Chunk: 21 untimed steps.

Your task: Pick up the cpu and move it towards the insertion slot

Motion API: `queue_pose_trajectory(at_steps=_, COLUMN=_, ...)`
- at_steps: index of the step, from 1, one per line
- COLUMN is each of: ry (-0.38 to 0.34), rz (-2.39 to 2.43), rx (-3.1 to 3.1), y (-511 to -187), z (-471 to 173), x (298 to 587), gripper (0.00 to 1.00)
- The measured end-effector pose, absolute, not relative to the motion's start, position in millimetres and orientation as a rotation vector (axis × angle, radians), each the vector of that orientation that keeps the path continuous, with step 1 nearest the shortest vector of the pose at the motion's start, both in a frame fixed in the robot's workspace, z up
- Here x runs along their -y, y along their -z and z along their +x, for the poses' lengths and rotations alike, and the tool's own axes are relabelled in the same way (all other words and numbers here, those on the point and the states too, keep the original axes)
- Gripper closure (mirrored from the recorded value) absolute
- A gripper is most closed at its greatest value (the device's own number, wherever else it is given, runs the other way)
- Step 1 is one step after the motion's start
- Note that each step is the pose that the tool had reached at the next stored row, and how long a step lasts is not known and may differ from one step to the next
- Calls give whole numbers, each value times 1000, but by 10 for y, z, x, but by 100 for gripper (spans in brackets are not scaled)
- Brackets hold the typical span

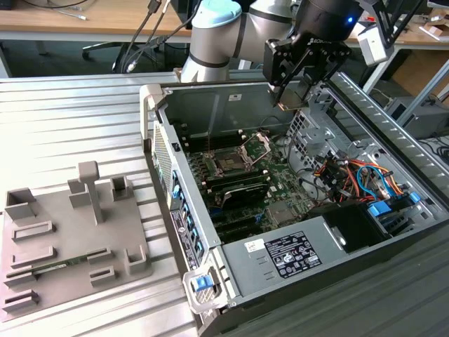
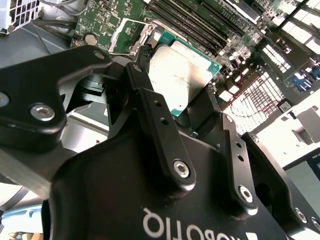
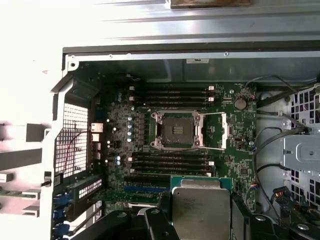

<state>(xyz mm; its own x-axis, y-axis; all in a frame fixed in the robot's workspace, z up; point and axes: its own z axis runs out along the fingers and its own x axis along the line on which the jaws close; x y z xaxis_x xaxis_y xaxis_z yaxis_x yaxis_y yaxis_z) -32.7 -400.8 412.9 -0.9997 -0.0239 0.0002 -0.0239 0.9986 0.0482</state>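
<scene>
My gripper (image 1: 291,97) hangs above the open computer case, shut on the cpu (image 1: 290,107), which shows its broad flat face between the black fingers. In the second wrist view the cpu (image 2: 182,72) has a silvery top and a green rim and is clamped at two opposite edges. In the first wrist view the cpu (image 3: 200,207) lies flat in the gripper (image 3: 200,222). The insertion slot (image 3: 176,131) is a dark square socket with a shiny frame on the motherboard, its retaining plate swung open. It is seen in the exterior view as the insertion slot (image 1: 230,163), below the gripper and towards the exterior view's left.
A grey plastic tray (image 1: 70,239) with raised holders lies on the ribbed metal table at the exterior view's left. Long black memory slots (image 3: 170,162) flank the socket. Coloured cables (image 1: 347,175) and a drive cage fill the case's right side, and the case walls (image 1: 165,151) rise around the board.
</scene>
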Motion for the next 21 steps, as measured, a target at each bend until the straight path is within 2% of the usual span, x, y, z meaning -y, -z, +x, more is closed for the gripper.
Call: queue_pose_trajectory(at_steps=21, ry=76, rz=38, rx=3140, y=-4097, z=-312, x=3942, gripper=45)
